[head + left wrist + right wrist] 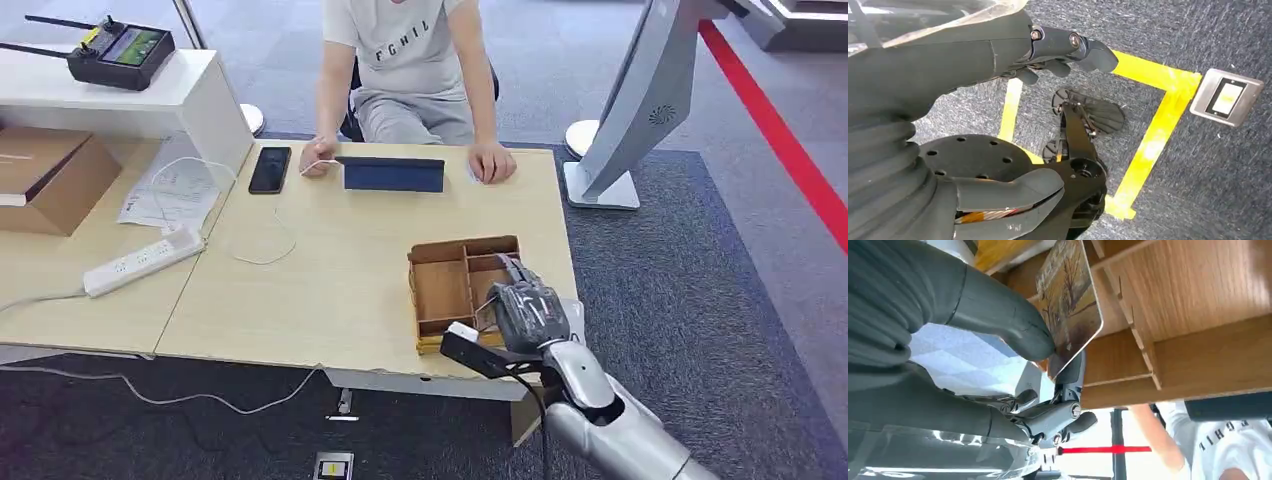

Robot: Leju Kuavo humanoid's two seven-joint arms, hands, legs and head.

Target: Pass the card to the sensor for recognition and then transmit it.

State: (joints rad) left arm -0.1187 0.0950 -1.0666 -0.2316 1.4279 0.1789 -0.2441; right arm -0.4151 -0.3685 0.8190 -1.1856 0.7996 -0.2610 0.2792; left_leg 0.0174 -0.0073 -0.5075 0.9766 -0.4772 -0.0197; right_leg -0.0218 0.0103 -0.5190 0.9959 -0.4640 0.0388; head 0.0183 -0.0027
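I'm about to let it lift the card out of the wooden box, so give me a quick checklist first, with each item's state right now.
1. Card pinched by right hand: ok.
2. Card clear of the wooden box dividers: not ok, it sits between them.
3. Path to the blue sensor stand open: ok.
4. Person's hands away from the box: ok.
5. Left hand holds nothing, hanging over the floor: ok.
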